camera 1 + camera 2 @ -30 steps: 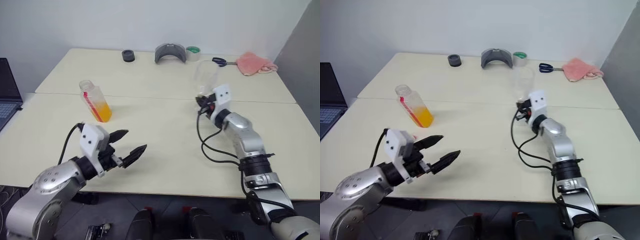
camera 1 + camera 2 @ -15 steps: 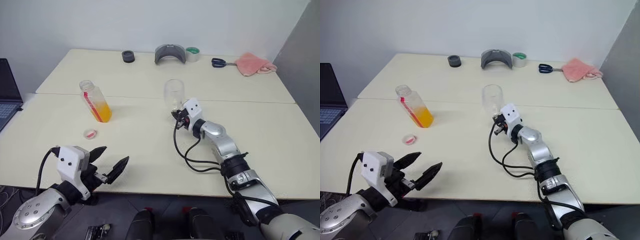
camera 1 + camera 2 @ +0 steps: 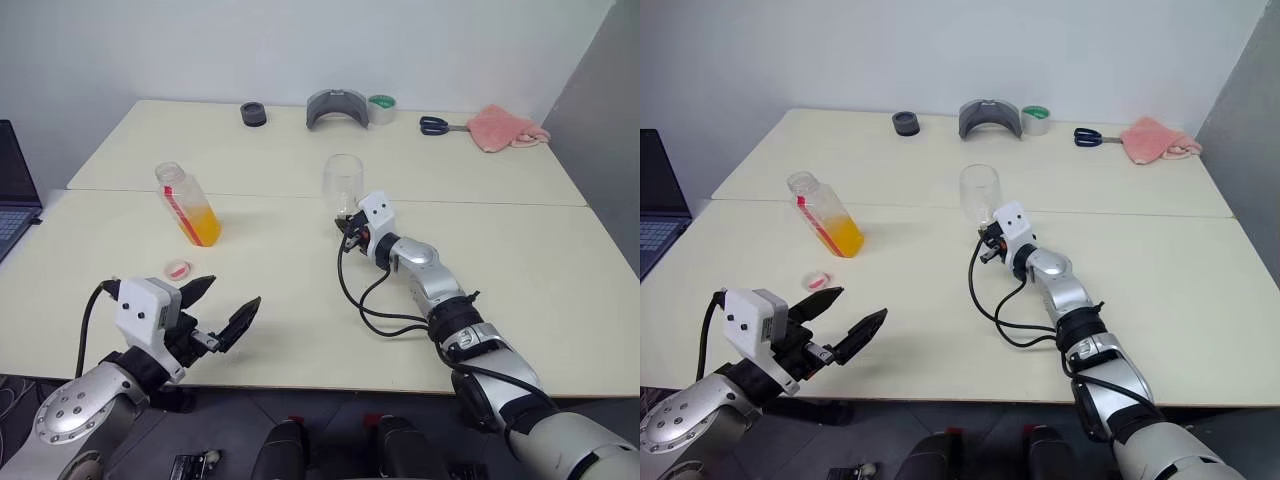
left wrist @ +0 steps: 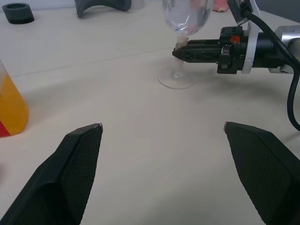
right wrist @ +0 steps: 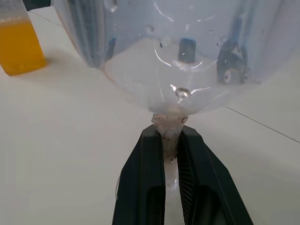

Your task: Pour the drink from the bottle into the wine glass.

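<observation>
The bottle (image 3: 186, 205) stands uncapped at the table's left, its lower part filled with the orange drink (image 3: 203, 226). Its red-white cap (image 3: 180, 267) lies on the table in front of it. The empty wine glass (image 3: 343, 182) stands upright mid-table, its foot (image 4: 176, 80) on the surface. My right gripper (image 3: 347, 220) is shut on the stem just under the bowl, seen close in the right wrist view (image 5: 169, 130). My left gripper (image 3: 232, 293) hovers open near the front edge, well short of the bottle, with nothing between its fingers (image 4: 79, 154).
Along the far edge lie a black round piece (image 3: 253, 113), a grey curved part (image 3: 338, 104), a green tape roll (image 3: 380, 105), scissors (image 3: 440, 125) and a pink cloth (image 3: 508, 130). A laptop (image 3: 15, 190) sits off the left side. A black cable (image 3: 375, 315) loops beside my right forearm.
My right gripper carried the wine glass leftward and down from the air to the table's middle. My left gripper drew back toward the front edge, uncovering the cap.
</observation>
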Robot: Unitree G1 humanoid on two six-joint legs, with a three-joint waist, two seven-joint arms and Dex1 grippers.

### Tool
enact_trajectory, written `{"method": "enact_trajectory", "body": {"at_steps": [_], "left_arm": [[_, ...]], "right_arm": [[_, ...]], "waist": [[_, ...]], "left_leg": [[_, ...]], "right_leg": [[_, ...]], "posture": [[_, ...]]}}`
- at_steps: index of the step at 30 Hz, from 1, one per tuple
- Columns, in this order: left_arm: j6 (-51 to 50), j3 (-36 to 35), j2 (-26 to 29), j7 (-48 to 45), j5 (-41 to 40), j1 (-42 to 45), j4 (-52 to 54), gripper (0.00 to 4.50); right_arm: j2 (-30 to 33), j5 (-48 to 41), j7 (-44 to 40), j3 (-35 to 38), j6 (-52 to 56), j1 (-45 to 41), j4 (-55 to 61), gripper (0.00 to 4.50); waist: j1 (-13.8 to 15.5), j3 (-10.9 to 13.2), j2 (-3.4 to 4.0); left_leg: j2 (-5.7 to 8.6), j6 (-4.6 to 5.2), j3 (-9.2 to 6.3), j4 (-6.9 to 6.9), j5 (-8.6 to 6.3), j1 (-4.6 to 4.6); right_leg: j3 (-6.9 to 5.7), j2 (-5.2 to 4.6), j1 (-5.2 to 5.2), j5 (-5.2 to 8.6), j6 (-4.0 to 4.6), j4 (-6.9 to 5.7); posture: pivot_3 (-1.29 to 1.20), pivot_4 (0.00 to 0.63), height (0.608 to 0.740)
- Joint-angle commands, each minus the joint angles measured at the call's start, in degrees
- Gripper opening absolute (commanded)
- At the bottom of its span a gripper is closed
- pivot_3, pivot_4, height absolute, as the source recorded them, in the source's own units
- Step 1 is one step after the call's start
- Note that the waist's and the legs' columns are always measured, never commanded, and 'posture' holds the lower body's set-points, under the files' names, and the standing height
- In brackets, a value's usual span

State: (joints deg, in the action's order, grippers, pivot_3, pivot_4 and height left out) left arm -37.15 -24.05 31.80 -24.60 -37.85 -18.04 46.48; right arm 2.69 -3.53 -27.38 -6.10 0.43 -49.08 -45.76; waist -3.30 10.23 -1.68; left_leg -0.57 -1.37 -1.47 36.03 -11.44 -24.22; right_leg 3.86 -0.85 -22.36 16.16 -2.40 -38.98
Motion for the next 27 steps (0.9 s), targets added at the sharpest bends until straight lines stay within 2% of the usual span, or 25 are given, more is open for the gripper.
{"method": "enact_trajectory", "body": {"at_steps": [1,9,10,14,21,27], "left_arm": [[0.31,0.10,0.27,1.40,1.30,0.73,-0.66,4.50],[0.72,4.30,-0.19,3.15,4.20,3.90,-2.37,4.50],[0.75,4.68,-0.27,3.40,4.49,4.37,-2.73,4.50],[0.22,4.98,-0.89,4.94,5.04,6.38,-3.92,4.50],[3.22,6.19,-3.30,9.96,11.41,10.07,-9.21,4.50],[4.84,6.41,-7.45,14.11,15.09,12.13,-11.94,4.50]], "right_arm": [[0.17,-0.30,-0.52,0.95,-0.73,-0.14,1.67,1.38],[1.94,0.05,-3.34,-0.45,1.17,6.26,10.99,4.29],[2.17,0.05,-3.51,-0.57,1.84,7.20,12.63,4.45],[4.57,1.40,-4.16,-2.21,4.73,12.06,21.37,4.45],[15.29,-1.40,-11.58,-3.26,12.61,24.54,46.87,4.45],[22.31,-9.93,-15.69,0.35,22.35,30.87,64.85,4.45]], "waist": [[0.00,0.00,0.00],[0.04,0.00,0.01],[0.04,0.01,0.01],[0.08,0.00,0.01],[0.55,0.00,0.00],[0.56,0.01,-0.01]], "left_leg": [[0.00,0.00,0.00,0.00,0.00,0.02],[0.00,-0.03,0.01,-0.03,-0.02,0.06],[0.00,-0.03,0.01,-0.03,-0.02,0.07],[-0.01,-0.03,-0.01,-0.04,-0.02,0.07],[0.00,-0.05,0.01,-0.04,-0.04,0.07],[-0.08,-0.07,0.03,-0.04,-0.05,0.08]], "right_leg": [[0.00,0.00,0.02,0.00,0.00,0.00],[0.02,0.00,0.04,0.01,0.01,0.01],[0.02,0.00,0.04,0.01,0.01,0.00],[0.01,0.01,0.04,0.01,0.01,0.00],[0.04,0.00,0.04,0.02,-0.01,0.02],[0.05,0.01,0.05,0.04,-0.02,0.06]], "posture": [[0.00,0.150,0.740],[0.00,0.150,0.740],[0.00,0.150,0.740],[0.00,0.150,0.740],[0.00,0.150,0.740],[0.00,0.150,0.740]]}}
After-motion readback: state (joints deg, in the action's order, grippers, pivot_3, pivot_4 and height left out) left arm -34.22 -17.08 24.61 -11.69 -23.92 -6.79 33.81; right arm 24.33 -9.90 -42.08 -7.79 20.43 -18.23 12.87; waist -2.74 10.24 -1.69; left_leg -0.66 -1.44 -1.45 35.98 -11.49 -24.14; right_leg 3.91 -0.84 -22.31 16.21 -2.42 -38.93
